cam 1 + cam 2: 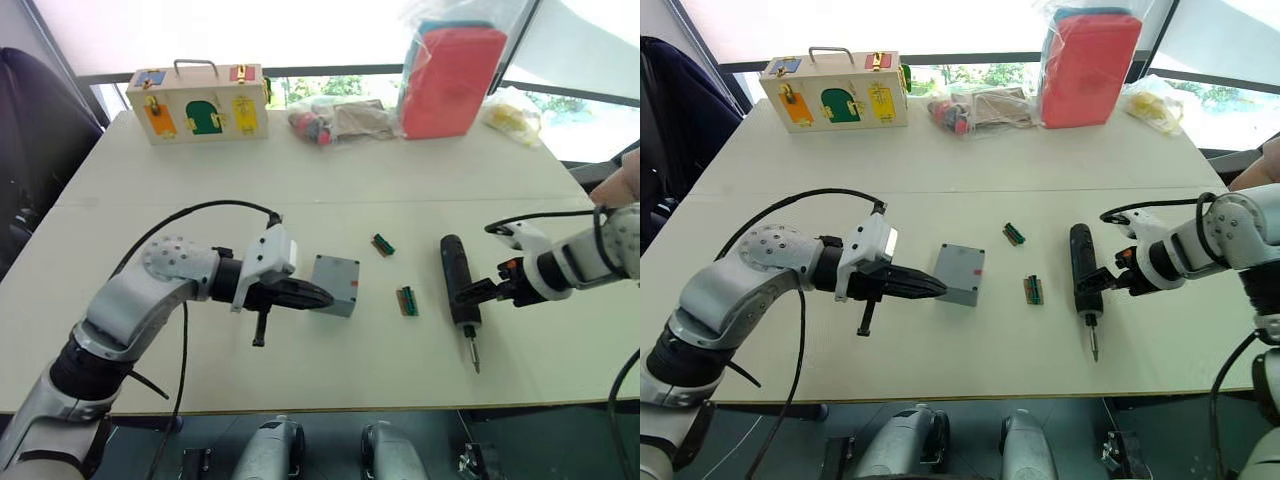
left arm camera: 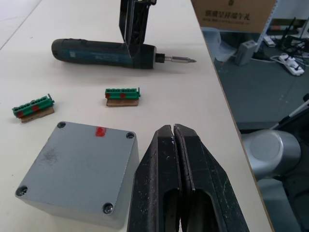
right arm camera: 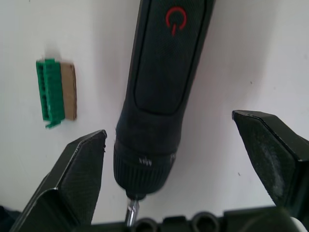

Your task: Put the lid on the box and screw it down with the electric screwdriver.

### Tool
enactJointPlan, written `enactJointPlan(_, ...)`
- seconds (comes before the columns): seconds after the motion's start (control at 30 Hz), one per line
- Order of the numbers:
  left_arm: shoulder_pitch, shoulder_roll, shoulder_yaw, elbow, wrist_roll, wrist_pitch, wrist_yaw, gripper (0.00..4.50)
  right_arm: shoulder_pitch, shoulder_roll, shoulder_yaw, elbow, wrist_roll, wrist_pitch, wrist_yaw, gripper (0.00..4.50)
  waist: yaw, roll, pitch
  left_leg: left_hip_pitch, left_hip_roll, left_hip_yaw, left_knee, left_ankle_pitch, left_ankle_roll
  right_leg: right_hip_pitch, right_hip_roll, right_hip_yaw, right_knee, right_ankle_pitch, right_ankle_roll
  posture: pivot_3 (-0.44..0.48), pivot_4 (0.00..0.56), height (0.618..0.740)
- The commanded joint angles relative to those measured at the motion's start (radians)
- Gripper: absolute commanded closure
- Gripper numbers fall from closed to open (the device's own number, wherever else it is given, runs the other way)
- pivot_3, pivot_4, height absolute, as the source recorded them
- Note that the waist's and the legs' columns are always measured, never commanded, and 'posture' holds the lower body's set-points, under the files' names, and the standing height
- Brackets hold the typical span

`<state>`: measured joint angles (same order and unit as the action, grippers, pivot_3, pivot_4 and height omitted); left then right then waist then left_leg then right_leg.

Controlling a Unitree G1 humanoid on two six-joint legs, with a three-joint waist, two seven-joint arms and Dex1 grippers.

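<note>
The grey box (image 1: 336,283) stands mid-table with a small red mark on top, near one edge. Its lid (image 2: 77,169) lies flat on top, with a screw hole at each corner. My left gripper (image 1: 326,296) is shut on nothing, its tips right beside the box's near side. The dark electric screwdriver (image 1: 458,280) lies on the table to the right, its bit pointing toward the front edge. My right gripper (image 3: 169,126) is open, one finger on each side of the screwdriver's collar near the bit, not closed on it.
Two small green blocks (image 1: 383,244) (image 1: 407,300) lie between the box and the screwdriver. A wooden case with colourful doors (image 1: 200,102), plastic bags (image 1: 335,120) and a red pack (image 1: 450,75) line the far edge. A person's hand (image 1: 620,185) shows at the right.
</note>
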<state>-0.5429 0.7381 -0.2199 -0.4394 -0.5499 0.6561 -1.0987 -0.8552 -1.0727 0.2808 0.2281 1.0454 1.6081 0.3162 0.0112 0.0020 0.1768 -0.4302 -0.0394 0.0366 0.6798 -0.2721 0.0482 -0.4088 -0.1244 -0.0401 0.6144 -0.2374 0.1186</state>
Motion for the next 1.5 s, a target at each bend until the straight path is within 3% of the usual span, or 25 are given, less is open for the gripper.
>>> enactJointPlan(0.03,0.017,0.000,0.023,-0.039,-0.007,0.014,0.025,4.50,-0.015,0.040,0.003,0.006,-0.018,0.006,-0.055,0.03,0.000,0.000,0.000,0.000,0.000,0.000,0.000,0.000,0.000,0.000,0.000,0.000,0.000,0.000,0.001,0.000,0.150,0.740)
enactJointPlan(0.13,0.030,0.002,0.034,-0.043,-0.012,0.021,0.038,4.50,-0.002,0.034,0.028,-0.041,-0.022,0.006,-0.063,0.61,0.001,0.000,0.000,0.000,0.000,0.000,0.001,0.000,0.000,0.000,0.001,-0.001,0.000,0.001,0.002,0.000,0.150,0.740)
enactJointPlan(0.37,0.036,-0.006,0.036,-0.028,-0.006,0.015,0.053,4.50,0.028,0.005,0.055,-0.088,0.031,0.006,-0.079,2.71,0.001,0.000,0.000,0.000,0.000,0.000,0.001,-0.002,0.003,0.000,0.001,-0.001,0.000,0.001,0.002,0.000,0.150,0.740)
enactJointPlan(0.5,0.031,0.000,0.043,0.023,0.009,-0.007,0.045,4.50,-0.012,0.054,-0.033,-0.032,-0.100,-0.021,-0.112,2.73,0.000,0.000,0.000,0.000,0.000,0.000,0.001,-0.002,0.003,0.001,0.001,-0.001,0.000,0.001,0.002,0.000,0.150,0.740)
enactJointPlan(0.67,-0.002,-0.001,0.086,0.150,0.006,-0.031,0.024,4.50,-0.012,0.029,-0.045,-0.147,-0.380,-0.415,-0.089,2.73,0.001,0.002,0.001,0.000,0.000,0.002,0.003,-0.002,0.004,0.000,0.002,0.000,0.001,0.001,0.002,0.000,0.150,0.740)
enactJointPlan(0.8,-0.014,-0.012,0.082,0.232,0.030,-0.051,0.006,4.50,0.045,0.247,-0.361,-0.268,-0.347,-0.582,-0.226,2.73,-0.005,0.002,0.002,-0.003,0.001,0.003,0.002,0.001,-0.002,-0.004,0.004,0.000,0.002,0.001,0.004,0.000,0.150,0.740)
enactJointPlan(0.93,-0.047,-0.035,0.088,0.280,0.030,-0.046,0.002,4.50,0.132,0.458,-0.464,-0.539,-0.319,-0.762,-0.246,2.73,-0.005,0.002,0.002,-0.006,0.003,0.003,-0.001,0.004,-0.005,-0.007,0.005,0.000,0.004,0.001,0.005,0.000,0.150,0.740)
enactJointPlan(1.03,-0.105,-0.064,0.073,0.328,0.041,-0.036,-0.001,4.50,0.224,0.650,-0.450,-0.694,-0.322,-0.926,-0.252,2.73,-0.002,0.002,0.001,-0.010,0.003,0.002,0.001,0.005,-0.007,-0.013,0.006,0.001,0.010,0.001,0.005,0.000,0.150,0.740)
enactJointPlan(1.17,-0.153,-0.087,0.010,0.364,0.087,-0.052,-0.035,4.50,0.334,0.767,-0.381,-0.735,-0.337,-1.018,-0.167,2.73,0.004,0.001,0.001,-0.012,0.000,0.000,0.004,0.005,-0.007,-0.013,0.005,0.000,0.015,0.001,0.004,0.000,0.150,0.740)
enactJointPlan(1.5,-0.194,-0.157,-0.081,0.455,0.203,-0.140,-0.080,4.50,0.438,0.797,-0.285,-0.704,-0.476,-1.124,-0.073,2.73,-0.006,0.001,0.001,-0.012,0.001,0.000,0.004,0.005,-0.007,-0.016,0.007,0.004,0.016,0.001,0.004,0.000,0.150,0.740)
